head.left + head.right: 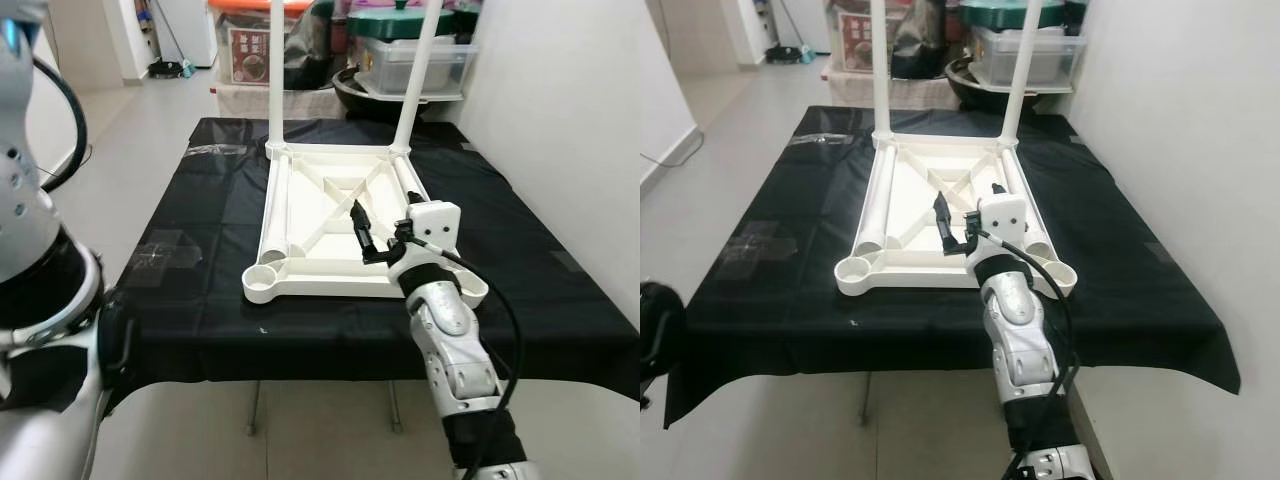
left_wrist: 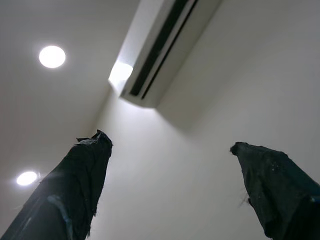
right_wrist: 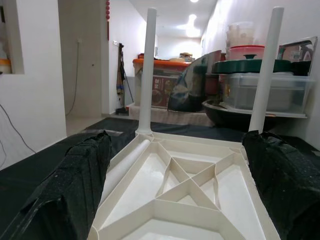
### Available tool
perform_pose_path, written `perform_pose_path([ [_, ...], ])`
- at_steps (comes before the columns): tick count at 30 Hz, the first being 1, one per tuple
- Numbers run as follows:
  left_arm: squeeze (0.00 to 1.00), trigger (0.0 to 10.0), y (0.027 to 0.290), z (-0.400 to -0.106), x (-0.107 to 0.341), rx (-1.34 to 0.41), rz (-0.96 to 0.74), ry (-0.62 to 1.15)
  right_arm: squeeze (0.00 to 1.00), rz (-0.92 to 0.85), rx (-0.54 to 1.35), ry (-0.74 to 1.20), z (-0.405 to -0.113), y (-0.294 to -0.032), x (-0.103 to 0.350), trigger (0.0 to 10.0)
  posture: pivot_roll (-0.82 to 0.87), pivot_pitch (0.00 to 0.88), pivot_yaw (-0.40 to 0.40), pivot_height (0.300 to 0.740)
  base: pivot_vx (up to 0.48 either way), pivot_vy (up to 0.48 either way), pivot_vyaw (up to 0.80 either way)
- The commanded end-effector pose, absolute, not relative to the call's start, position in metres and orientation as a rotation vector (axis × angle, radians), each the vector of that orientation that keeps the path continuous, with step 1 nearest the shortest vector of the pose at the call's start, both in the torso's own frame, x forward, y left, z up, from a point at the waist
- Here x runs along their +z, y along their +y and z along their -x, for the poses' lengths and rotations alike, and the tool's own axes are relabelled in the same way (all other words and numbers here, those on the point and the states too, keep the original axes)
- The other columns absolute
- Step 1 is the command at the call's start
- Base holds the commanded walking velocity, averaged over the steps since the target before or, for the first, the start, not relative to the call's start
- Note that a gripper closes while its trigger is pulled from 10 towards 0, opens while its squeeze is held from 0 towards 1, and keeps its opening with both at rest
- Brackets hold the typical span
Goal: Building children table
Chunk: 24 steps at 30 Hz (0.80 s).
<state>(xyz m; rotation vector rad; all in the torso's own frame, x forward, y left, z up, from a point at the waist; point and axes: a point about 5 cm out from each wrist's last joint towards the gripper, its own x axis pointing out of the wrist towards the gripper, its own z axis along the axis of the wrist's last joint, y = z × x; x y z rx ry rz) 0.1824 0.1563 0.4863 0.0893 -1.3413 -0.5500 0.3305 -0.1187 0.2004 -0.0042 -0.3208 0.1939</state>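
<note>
Over the upturned table's ribbed tray (image 1: 335, 215), holding one loose leg, the right hand (image 1: 362, 232) hovers spread.

No legible text in view

The only printed surface is a label on the orange-lidded storage box (image 1: 255, 45) standing on a cloth-covered stand beyond the far end of the bench (image 1: 200, 290); it shows a dark red picture panel with small pale characters, too blurred and small to read. Nothing else carries any lettering, number or brand mark that can be made out.
</note>
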Motion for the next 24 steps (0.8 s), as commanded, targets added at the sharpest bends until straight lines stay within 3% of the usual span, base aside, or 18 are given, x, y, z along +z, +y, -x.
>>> perform_pose_path([
  [1,0.00,10.0,0.176,-0.206,0.465,-0.386,-0.052,-1.188,0.00,-0.007,0.174,-0.295,-0.331,-0.123,0.198,10.0,0.12,0.000,-0.075,0.740,0.000,0.000,0.00],
  [2,0.00,10.0,0.176,-0.206,0.465,-0.386,-0.052,-1.188,0.00,-0.007,0.174,-0.295,-0.331,-0.123,0.198,10.0,0.12,0.000,-0.075,0.740,0.000,0.000,0.00],
  [3,0.00,10.0,0.185,-0.229,0.440,-0.271,-0.021,-1.046,0.00,-0.012,0.166,-0.296,-0.330,-0.124,0.199,10.0,0.11,0.000,-0.070,0.740,0.000,0.000,0.00],
  [5,0.00,10.0,0.185,-0.229,0.440,-0.271,-0.021,-1.046,0.00,-0.012,0.166,-0.296,-0.330,-0.124,0.199,10.0,0.11,0.000,-0.070,0.740,0.000,0.000,0.00],
  [7,0.00,10.0,0.199,-0.261,0.375,-0.074,-0.028,-0.764,0.00,-0.017,0.153,-0.298,-0.329,-0.126,0.201,10.0,0.11,0.000,-0.070,0.740,0.000,0.000,0.00],
  [9,0.00,10.0,0.199,-0.261,0.375,-0.074,-0.028,-0.764,0.00,-0.017,0.153,-0.298,-0.329,-0.126,0.201,10.0,0.11,0.000,-0.070,0.740,0.000,0.000,0.00],
  [16,0.00,10.0,0.208,-0.259,0.275,0.088,-0.115,-0.408,0.00,-0.002,0.139,-0.255,-0.329,-0.130,0.196,10.0,0.13,0.000,-0.083,0.740,0.000,0.000,0.00],
  [19,0.00,10.0,0.208,-0.259,0.275,0.088,-0.115,-0.408,0.00,-0.002,0.139,-0.255,-0.329,-0.130,0.196,10.0,0.13,0.000,-0.083,0.740,0.000,0.000,0.00],
  [21,0.00,10.0,0.209,-0.256,0.240,0.106,-0.148,-0.274,0.00,-0.010,0.146,-0.206,-0.329,-0.126,0.190,10.0,0.13,0.000,-0.072,0.740,0.000,0.000,0.00],
  [24,0.00,10.0,0.207,-0.255,0.225,0.106,-0.159,-0.223,0.00,-0.043,0.149,-0.196,-0.329,-0.125,0.188,10.0,0.13,0.000,-0.071,0.740,0.000,0.000,0.00],
])
